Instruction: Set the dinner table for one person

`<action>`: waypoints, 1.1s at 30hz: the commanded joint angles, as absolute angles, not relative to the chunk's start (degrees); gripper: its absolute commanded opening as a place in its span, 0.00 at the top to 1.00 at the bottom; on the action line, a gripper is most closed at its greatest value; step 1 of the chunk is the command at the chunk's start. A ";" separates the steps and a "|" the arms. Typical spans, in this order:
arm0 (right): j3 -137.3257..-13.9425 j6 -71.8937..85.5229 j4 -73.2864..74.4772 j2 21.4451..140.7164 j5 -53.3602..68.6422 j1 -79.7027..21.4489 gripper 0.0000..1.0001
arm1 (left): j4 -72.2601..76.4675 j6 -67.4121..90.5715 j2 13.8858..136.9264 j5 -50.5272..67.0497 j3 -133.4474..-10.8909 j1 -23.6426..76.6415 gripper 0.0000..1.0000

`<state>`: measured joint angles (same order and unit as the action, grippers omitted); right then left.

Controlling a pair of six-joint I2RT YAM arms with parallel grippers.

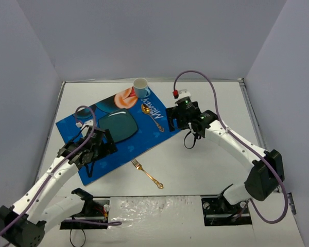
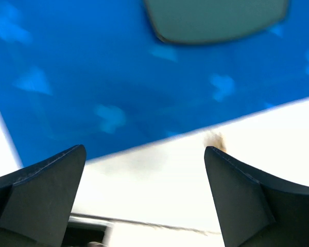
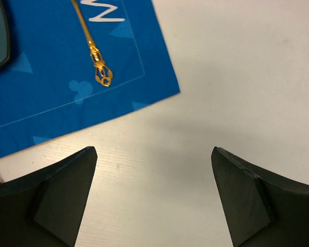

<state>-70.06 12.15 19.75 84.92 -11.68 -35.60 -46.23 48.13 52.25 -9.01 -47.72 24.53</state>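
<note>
**Place setting, partly laid.** The dinner table (image 1: 216, 154), a large flat white rectangular surface with a metal edge strip, carries every other item in view. A blue Mickey-print rectangular placemat (image 1: 144, 138) lies skewed on it, at about 10 o'clock from the surface's centre. A dark teal rounded-square plate (image 1: 117, 126) rests near the middle of the mat. A slim gold metal spoon (image 1: 153, 117) lies on the mat at 3 o'clock of the plate, its ornate handle end pointing toward 5 o'clock. A white-and-blue ceramic cup (image 1: 140, 87) stands upright at the mat's 12 o'clock corner; whether it sits wholly on the mat cannot be told. A matching gold metal fork (image 1: 147, 174) lies off the mat on the bare surface, at about 5 o'clock from the plate and just beyond the mat's near edge. The left jaws hover over the mat's 8 o'clock portion; the left wrist view shows their dark fingers (image 2: 41, 195) spread wide with nothing between them. The right jaws hang beside the mat's 3 o'clock corner, likewise released and empty, fingers (image 3: 51, 195) apart above bare white surface. Judged from this layout, mat, plate, cup and spoon are placed. The fork appears to be the remaining item, to be brought onto the mat beside the plate, probably at its 9 o'clock side.
</note>
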 commanded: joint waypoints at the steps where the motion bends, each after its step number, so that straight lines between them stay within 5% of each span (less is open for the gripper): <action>1: -65.31 18.52 18.81 75.67 -13.33 -33.41 0.06 | -46.68 69.41 56.74 -16.44 -49.46 37.58 0.03; 10: -58.74 22.90 19.08 65.14 -10.51 -31.94 0.00 | -53.29 98.26 80.48 -26.24 -60.18 60.31 0.04; 18: -55.72 22.09 19.34 59.15 -8.45 -31.47 0.00 | -50.80 107.07 95.75 -22.01 -66.18 66.01 0.10; 25: -54.70 19.42 19.42 57.45 -8.44 -31.29 0.00 | -50.89 114.01 98.46 -19.76 -65.20 68.47 0.24; 33: -54.06 18.20 19.42 56.96 -8.00 -31.20 0.00 | -51.41 117.14 99.14 -19.68 -62.16 68.46 0.54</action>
